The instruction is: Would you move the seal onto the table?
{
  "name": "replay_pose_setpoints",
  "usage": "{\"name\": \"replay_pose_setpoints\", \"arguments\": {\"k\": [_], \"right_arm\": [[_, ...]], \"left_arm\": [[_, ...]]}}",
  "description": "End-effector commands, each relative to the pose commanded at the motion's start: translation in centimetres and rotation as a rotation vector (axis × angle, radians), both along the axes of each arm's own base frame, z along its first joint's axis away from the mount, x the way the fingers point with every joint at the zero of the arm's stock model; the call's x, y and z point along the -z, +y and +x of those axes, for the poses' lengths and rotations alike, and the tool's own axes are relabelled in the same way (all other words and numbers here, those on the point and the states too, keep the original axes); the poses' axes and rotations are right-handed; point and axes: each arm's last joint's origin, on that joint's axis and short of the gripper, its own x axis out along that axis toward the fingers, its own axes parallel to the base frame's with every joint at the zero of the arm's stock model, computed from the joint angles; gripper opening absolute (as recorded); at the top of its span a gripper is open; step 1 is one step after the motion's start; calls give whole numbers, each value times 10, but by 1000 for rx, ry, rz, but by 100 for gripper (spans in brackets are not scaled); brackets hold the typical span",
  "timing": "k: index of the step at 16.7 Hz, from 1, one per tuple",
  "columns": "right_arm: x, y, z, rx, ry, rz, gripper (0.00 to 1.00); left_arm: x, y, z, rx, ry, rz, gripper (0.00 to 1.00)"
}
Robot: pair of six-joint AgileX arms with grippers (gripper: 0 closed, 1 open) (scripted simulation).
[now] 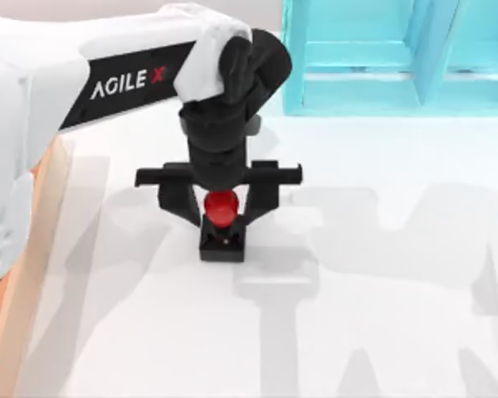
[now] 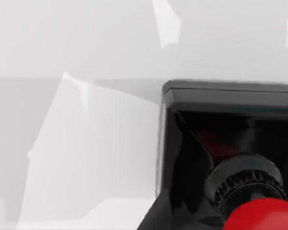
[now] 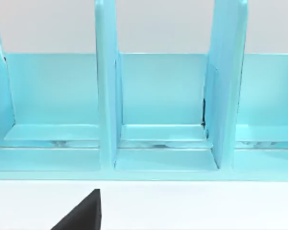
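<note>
From above, the black-based, red-knobbed seal [image 1: 222, 225] is seen with its knob between the left pincer's open fingers, standing on the plain white bench [image 1: 382, 332]. At the left wrist, the seal's base fills the corner. A nudge could topple it.

The seal [image 1: 222, 222] has a shiny red knob, smooth like plastic, and a dull black block under it. The left end effector [image 1: 222, 217] looks like hard black plastic, not shiny. The counter [image 1: 382, 332] is plain white, smooth and matt. The shelf unit [image 3: 158, 105] is smooth turquoise with a soft shine. The tray [image 1: 46, 224] at the left looks like pale wood.
</note>
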Motion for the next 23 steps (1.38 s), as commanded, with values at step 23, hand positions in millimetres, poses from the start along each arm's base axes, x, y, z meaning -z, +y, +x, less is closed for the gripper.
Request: {"name": "replay_pose_setpoints", "arguments": {"k": [23], "right_arm": [[0,0,0,0,0,0,100]], "left_arm": [[-66,-10,12,1,9,6,100]]}}
